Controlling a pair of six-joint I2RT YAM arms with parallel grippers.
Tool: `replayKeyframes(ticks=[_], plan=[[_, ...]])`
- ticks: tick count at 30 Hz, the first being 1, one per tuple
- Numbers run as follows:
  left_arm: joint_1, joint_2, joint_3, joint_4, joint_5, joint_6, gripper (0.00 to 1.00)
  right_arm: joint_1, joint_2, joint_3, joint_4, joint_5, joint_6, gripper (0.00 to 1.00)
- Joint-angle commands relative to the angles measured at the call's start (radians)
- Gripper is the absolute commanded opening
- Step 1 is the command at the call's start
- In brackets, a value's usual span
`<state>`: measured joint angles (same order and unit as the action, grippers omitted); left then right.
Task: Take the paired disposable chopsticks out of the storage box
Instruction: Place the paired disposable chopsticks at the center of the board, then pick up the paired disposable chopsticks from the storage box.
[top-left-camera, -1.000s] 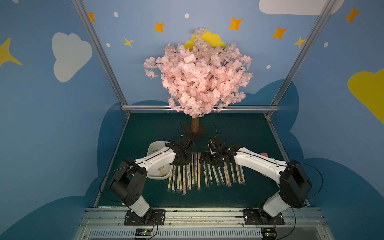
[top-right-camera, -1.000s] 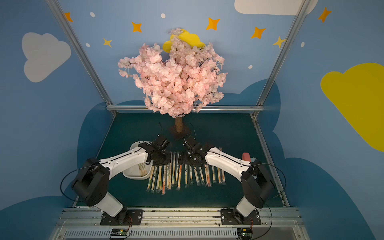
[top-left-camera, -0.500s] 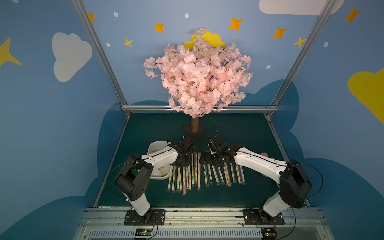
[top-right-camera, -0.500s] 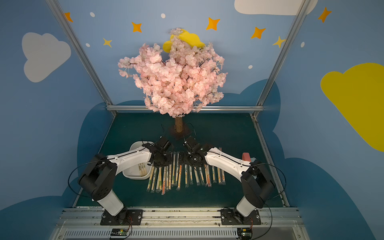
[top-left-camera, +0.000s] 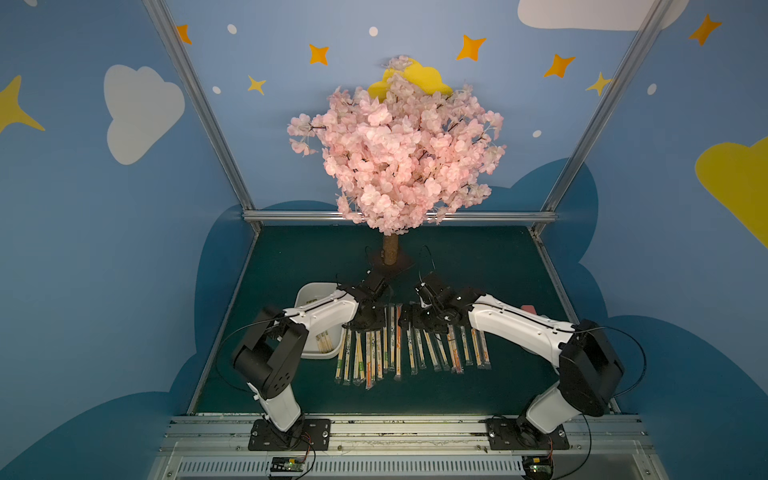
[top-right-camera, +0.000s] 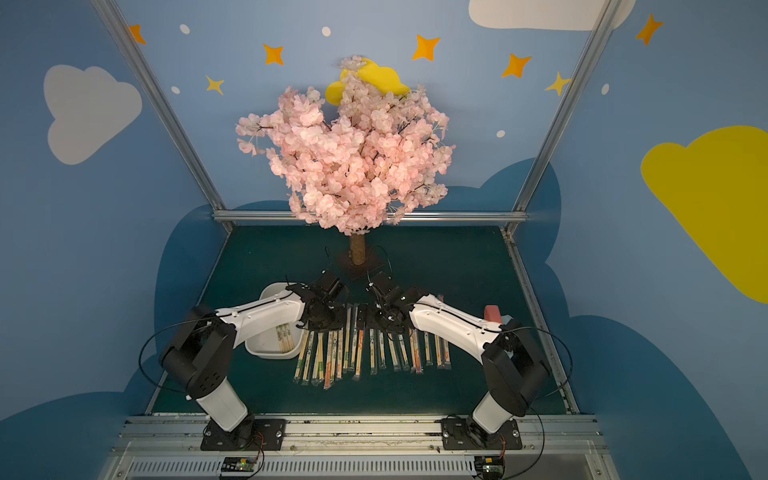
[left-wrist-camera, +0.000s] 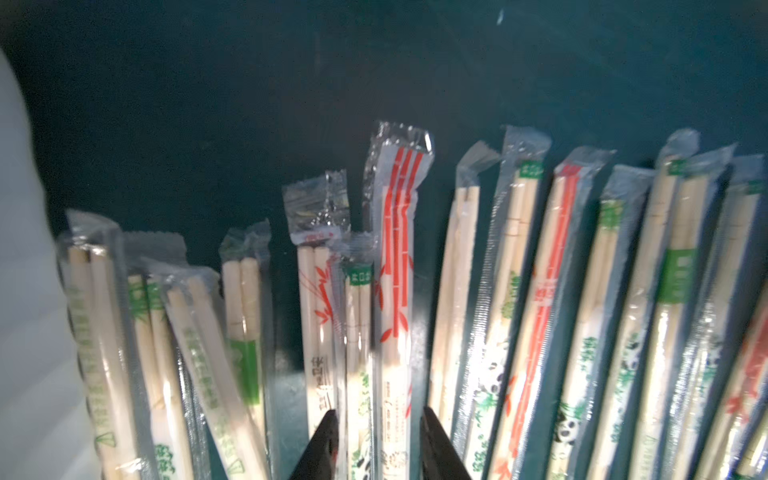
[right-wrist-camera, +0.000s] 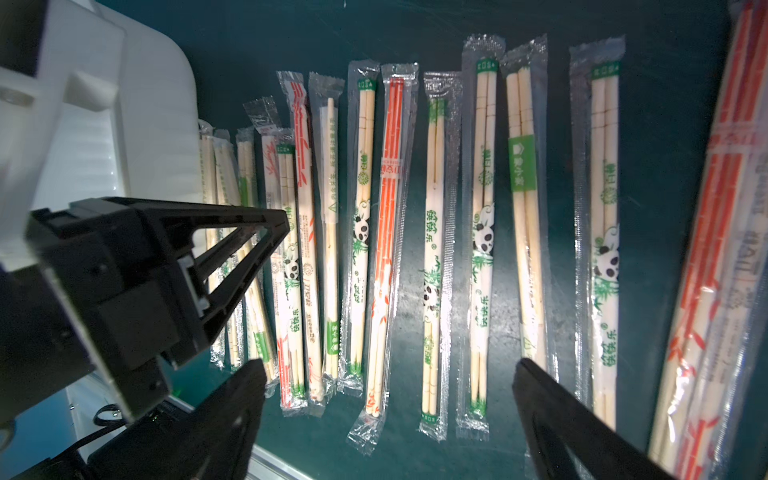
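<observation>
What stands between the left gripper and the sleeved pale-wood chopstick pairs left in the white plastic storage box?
Only a side wall of the storage box. The left gripper hangs beside it, over the sleeved pairs on the green mat; the box's pairs lie uncovered.

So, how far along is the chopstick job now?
Done: many pale-wood chopstick pairs in clear sleeves lie in a row on the dark green mat. In hand: nothing gripped; the left tool stands open over an orange-printed pair, the right tool open above the row. Remaining: a few pairs in the shallow white plastic storage box.
</observation>
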<state>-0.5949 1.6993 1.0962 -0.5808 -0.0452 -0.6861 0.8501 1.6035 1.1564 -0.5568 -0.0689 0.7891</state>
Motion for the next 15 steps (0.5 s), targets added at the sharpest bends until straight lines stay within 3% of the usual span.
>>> replayKeyframes(ticks=[1, 7, 15], plan=[[0.006, -0.061, 0.061, -0.065, -0.026, 0.015, 0.37, 0.007, -0.031, 0.032, -0.011, -0.002, 0.010, 0.96], [0.058, -0.112, 0.117, -0.149, -0.099, 0.041, 0.46, 0.021, -0.012, 0.068, -0.006, -0.004, 0.007, 0.96], [0.276, -0.179, 0.080, -0.222, -0.122, 0.074, 0.46, 0.038, 0.047, 0.149, -0.006, -0.014, -0.017, 0.96]])
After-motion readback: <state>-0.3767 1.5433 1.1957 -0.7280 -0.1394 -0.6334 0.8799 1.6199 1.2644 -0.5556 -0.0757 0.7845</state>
